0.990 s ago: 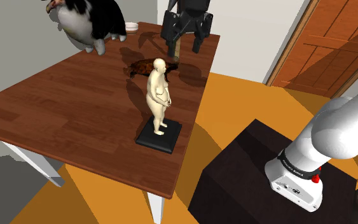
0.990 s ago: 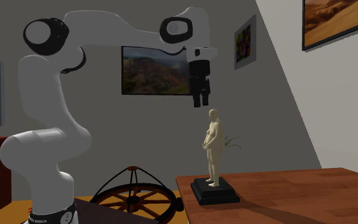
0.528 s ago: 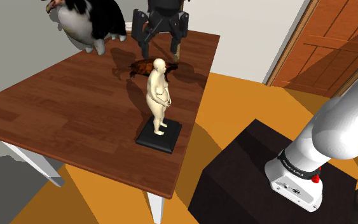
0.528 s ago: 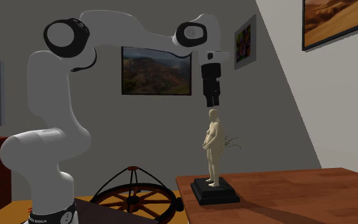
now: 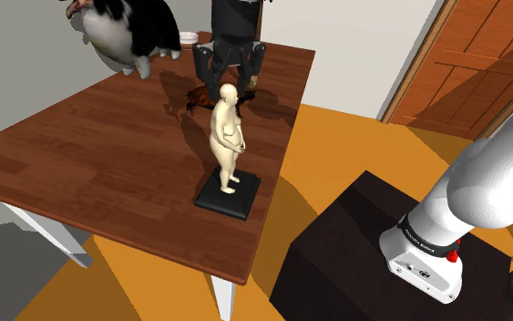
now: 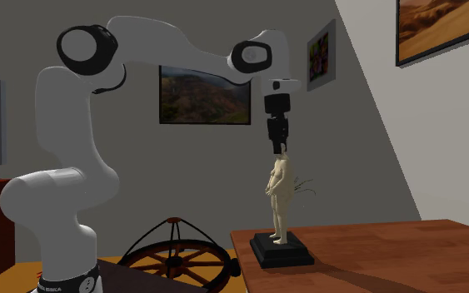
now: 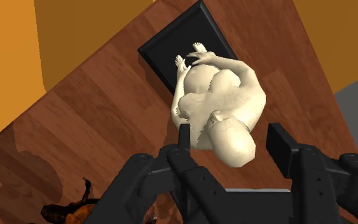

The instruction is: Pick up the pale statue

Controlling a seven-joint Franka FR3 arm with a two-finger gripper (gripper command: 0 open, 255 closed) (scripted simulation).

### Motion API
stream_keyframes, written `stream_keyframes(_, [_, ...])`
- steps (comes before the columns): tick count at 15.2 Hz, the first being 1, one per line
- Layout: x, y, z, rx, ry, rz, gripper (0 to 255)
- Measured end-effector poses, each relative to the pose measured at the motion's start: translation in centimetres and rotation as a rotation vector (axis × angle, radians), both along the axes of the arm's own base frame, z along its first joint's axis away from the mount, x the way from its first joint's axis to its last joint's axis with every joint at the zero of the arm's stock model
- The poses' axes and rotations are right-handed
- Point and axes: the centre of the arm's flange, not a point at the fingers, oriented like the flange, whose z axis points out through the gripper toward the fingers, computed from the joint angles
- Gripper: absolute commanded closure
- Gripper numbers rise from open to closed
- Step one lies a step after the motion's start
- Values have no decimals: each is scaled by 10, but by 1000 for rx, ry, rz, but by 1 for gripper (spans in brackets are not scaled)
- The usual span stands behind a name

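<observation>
The all-black two-finger gripper (image 7: 231, 141) had been lowered since the earlier frame. Its fingers stood apart, flanking the head of the pale cream figure statue (image 7: 217, 95) without clasping it. The statue stood upright on its black square base (image 5: 229, 196) near the reddish-brown wooden table's (image 5: 81, 155) edge. Further descent toward the torso, kept centred, was judged advisable before closure, lest the statue be tipped.

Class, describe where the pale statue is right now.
In the shoulder view the pale statue stands upright on its black base near the table's right edge, head inside the open gripper.
</observation>
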Motion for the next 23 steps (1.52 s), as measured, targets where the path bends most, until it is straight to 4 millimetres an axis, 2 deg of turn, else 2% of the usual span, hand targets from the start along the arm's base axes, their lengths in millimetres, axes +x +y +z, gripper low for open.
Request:
stream_keyframes(10, [0, 0, 2, 0, 1, 0, 255])
stream_keyframes(23, [-1, -1, 66, -1, 1, 0, 255])
